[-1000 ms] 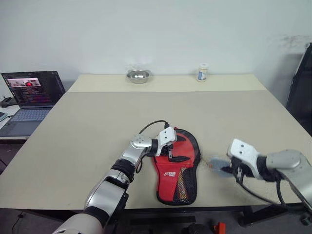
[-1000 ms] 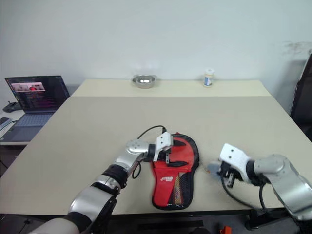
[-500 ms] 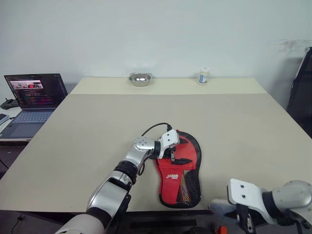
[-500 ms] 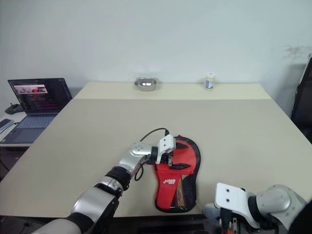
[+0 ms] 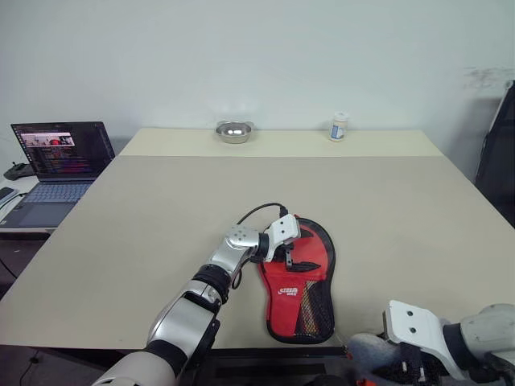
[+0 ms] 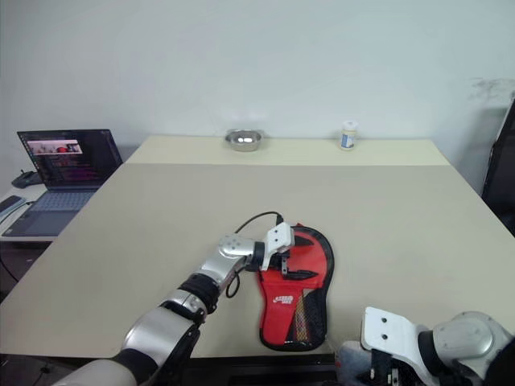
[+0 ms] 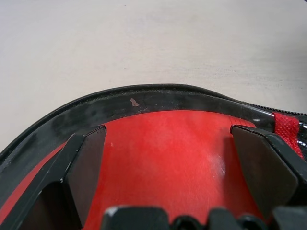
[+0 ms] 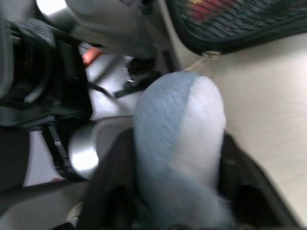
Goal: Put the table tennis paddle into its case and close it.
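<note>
The case [image 5: 299, 277] lies on the table [image 5: 161, 209] near its front edge, red face and black mesh pocket up, round end away from me. My left gripper [image 5: 290, 256] rests over the round end, open, its fingers [image 7: 84, 163] spread wide across the red face inside the black rim. The table tennis paddle is hidden. My right gripper [image 5: 378, 362] hangs off the table's front edge at the lower right, shut on a soft grey-white lump [image 8: 177, 143] that fills the space between its fingers.
A metal bowl [image 5: 232, 131] and a small white bottle [image 5: 339, 126] stand at the table's far edge. An open laptop [image 5: 56, 165] sits on a lower surface to the left. A dark object [image 5: 500, 153] stands at the right.
My right gripper has drawn back from the tabletop beside the case to past the front edge, carrying the lump. The view has shifted slightly. The left gripper has stayed on the case.
</note>
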Tool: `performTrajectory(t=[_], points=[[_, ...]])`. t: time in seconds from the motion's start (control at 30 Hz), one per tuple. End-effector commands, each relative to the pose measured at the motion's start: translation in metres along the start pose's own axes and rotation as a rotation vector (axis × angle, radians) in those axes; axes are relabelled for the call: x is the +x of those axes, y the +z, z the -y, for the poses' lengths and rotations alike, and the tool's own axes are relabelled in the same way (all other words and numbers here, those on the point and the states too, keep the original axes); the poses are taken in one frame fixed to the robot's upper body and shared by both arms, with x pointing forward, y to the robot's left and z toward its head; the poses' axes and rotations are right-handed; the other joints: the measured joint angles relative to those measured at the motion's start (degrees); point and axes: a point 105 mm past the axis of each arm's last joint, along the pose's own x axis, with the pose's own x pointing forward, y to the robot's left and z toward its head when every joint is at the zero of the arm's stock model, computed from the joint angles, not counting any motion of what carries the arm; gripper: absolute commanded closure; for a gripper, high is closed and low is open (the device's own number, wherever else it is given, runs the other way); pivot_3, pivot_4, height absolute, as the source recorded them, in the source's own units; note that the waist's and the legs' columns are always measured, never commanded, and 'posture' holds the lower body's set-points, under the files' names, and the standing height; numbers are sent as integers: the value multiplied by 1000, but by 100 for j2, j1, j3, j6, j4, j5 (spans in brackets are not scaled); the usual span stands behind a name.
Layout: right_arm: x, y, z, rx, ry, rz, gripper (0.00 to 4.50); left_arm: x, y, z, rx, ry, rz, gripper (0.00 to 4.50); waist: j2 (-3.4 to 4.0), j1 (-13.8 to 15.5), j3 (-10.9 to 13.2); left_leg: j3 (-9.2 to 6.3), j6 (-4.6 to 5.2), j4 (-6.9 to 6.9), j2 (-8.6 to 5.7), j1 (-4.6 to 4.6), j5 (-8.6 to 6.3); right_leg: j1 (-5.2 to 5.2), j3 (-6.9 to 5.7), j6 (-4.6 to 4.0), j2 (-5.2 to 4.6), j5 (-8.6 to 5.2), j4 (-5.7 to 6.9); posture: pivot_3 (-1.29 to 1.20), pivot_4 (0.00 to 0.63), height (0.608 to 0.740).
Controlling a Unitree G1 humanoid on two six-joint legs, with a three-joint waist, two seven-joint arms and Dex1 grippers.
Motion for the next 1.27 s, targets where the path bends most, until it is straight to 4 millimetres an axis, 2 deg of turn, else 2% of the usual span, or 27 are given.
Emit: performTrajectory(t=[0.03,0.13,0.27,0.33,0.4,0.43,0.47,0.57,0.67,0.87,0.93,1.07,1.27], points=[[-17,15,15,20,-23,78,836,-9,-69,34,-134,-59,-234,0,-1,-12,1,-3,0,0,0,1,0,1,-2,0,0,0,0,0,150,740],[-34,31,40,-8,-95,143,836,-8,-60,23,-158,6,-182,0,-1,-31,4,-11,0,1,-3,5,0,4,-5,0,-3,0,-1,0,150,740],[-57,52,99,-33,-294,279,836,-13,-39,1,-150,85,-97,0,-5,-54,28,-14,0,1,-5,7,0,3,-19,-1,-16,0,-2,0,150,740],[-59,63,133,-29,-402,400,836,-23,-18,-12,-106,105,-32,0,-15,-69,58,-16,1,1,-4,5,1,-1,-27,-1,-19,0,-1,0,150,740],[-54,68,150,-40,-444,456,836,-32,-4,-19,-73,113,9,0,-10,-80,97,-20,5,0,-1,1,3,-7,-37,0,-18,1,6,0,150,740],[-50,69,155,-50,-448,471,836,-37,2,-21,-60,116,25,0,-12,-89,119,-23,12,0,-2,-25,8,-10,-41,5,-17,4,14,0,150,740],[-41,73,161,-42,-429,515,836,-50,14,-25,-34,126,53,0,-7,-98,132,-26,25,0,1,-50,20,-26,-38,54,-4,40,23,0,150,740],[-20,87,170,-16,-344,636,836,-92,34,-28,12,166,74,0,7,-182,169,-10,23,-19,4,-92,18,-74,-3,43,58,37,22,0,150,740],[-6,91,182,11,-305,702,836,-131,35,-23,14,233,35,0,39,-193,206,-12,3,-22,13,-161,26,-151,19,10,58,54,30,0,150,740],[2,85,202,54,-277,715,836,-176,33,-4,-6,343,-18,0,57,-110,225,16,22,-66,-8,-162,11,-164,43,12,6,47,9,0,150,740],[-2,82,211,59,-301,717,836,-182,34,1,-10,372,-17,0,54,-81,231,21,24,-59,-17,-161,10,-163,45,14,-4,47,14,0,150,740],[-19,63,232,84,-378,692,836,-172,44,-3,19,368,-10,0,50,-16,250,19,26,-39,-24,-157,12,-156,42,20,-3,51,24,0,150,740],[-20,52,227,56,-382,645,836,-164,41,-12,9,372,-23,0,50,-52,251,22,29,6,-16,-154,11,-135,52,28,18,57,36,0,150,740]])
